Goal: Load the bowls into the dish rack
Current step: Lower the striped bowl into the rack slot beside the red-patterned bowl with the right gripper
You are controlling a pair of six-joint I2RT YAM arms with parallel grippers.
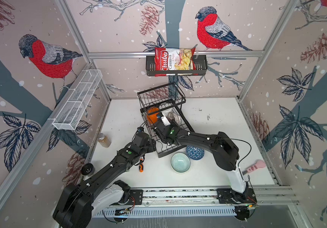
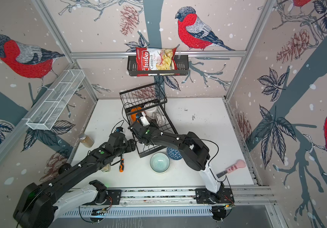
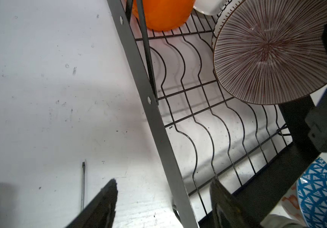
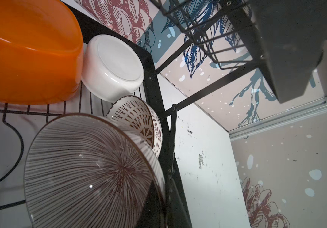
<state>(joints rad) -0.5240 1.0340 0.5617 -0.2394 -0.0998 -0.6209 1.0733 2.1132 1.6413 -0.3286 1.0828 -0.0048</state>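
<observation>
The black wire dish rack (image 1: 166, 153) (image 2: 145, 154) stands mid-table. An orange bowl (image 4: 26, 59) (image 1: 151, 116), a white bowl (image 4: 115, 67) and a black-and-white patterned bowl (image 4: 139, 116) sit at the far end of its lower tray. My right gripper (image 4: 165, 189) (image 1: 165, 120) is shut on the rim of a purple-striped bowl (image 4: 87, 171) (image 3: 269, 53), held tilted above the wavy dividers. My left gripper (image 3: 164, 180) (image 1: 152, 144) is open, and its fingers straddle the rack's side rail (image 3: 158, 126) without holding anything. A pale teal bowl (image 1: 180, 162) (image 2: 159, 162) and a blue geometric bowl (image 1: 195, 153) (image 3: 320, 195) rest on the table by the rack's near end.
An orange-handled screwdriver (image 1: 141, 164) lies beside the left arm. A jar (image 1: 104, 140) and a black wheel (image 1: 87, 168) stand near the left wall. A pink-handled knife (image 1: 254, 166) lies at the right. The shelf basket with chips (image 1: 175, 63) and a white mesh tray (image 1: 77, 100) hang on the walls.
</observation>
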